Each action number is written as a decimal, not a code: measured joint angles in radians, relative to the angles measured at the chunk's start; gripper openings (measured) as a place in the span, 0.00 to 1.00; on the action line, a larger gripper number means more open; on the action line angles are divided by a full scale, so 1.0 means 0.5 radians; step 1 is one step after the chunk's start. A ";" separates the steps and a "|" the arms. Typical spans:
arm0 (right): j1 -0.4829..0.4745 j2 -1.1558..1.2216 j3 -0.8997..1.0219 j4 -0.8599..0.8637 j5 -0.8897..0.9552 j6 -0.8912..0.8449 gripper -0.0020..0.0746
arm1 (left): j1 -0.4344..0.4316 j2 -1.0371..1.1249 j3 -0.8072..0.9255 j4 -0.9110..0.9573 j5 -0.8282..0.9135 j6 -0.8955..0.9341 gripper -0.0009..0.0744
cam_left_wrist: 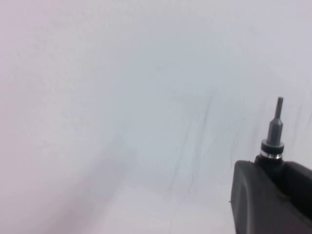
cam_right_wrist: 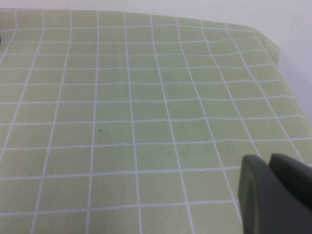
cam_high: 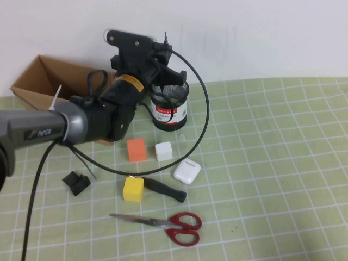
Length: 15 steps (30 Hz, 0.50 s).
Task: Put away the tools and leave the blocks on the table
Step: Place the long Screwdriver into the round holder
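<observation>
My left gripper [cam_high: 163,57] is raised at the back, just above a black mesh cup [cam_high: 169,106]. It is shut on the thin black precision driver [cam_high: 165,39], whose steel tip points up; the driver also shows in the left wrist view [cam_left_wrist: 274,131] between the fingers [cam_left_wrist: 253,195]. The red-handled scissors [cam_high: 168,223] lie near the front edge. The black-handled screwdriver [cam_high: 166,189] lies beside the yellow block [cam_high: 133,188]. The orange block [cam_high: 136,149] and the white block [cam_high: 163,150] sit in front of the cup. My right gripper [cam_right_wrist: 269,165] is shut and empty over bare cloth, out of the high view.
An open cardboard box [cam_high: 38,81] stands at the back left, partly behind my left arm. A white earbud case [cam_high: 186,171] and a small black bracket [cam_high: 76,182] lie on the green grid cloth [cam_high: 272,163]. A black cable [cam_high: 205,117] loops past the cup.
</observation>
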 joint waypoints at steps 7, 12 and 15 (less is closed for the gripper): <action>0.000 0.000 0.000 0.000 0.000 0.000 0.01 | 0.003 0.040 -0.042 0.122 0.100 -0.022 0.14; 0.000 0.000 0.000 0.000 0.000 0.000 0.01 | 0.003 0.040 -0.043 0.125 0.131 -0.022 0.32; 0.000 0.000 0.000 0.000 0.000 0.000 0.01 | 0.003 0.040 -0.043 0.125 0.156 -0.022 0.36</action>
